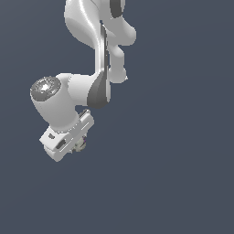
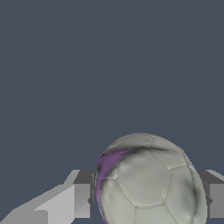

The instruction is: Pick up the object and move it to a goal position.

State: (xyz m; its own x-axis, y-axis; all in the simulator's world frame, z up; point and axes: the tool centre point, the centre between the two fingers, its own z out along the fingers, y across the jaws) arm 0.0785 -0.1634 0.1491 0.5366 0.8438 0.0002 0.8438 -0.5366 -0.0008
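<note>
The object (image 2: 148,183) is a round beige-grey ball with stitched panels and a purple patch on one side. In the wrist view it sits between the two grey fingers (image 2: 82,200), which press against its sides. My gripper (image 2: 149,205) is shut on it. In the exterior view the white gripper (image 1: 77,147) hangs at the exterior view's left, tilted, and only a small beige bit of the object (image 1: 82,144) peeks out beside the hand. The fingertips are hidden there by the hand.
The white arm (image 1: 98,50) reaches down from the top of the exterior view. Around it there is only a plain dark blue-grey ground (image 1: 173,160). No goal marker shows.
</note>
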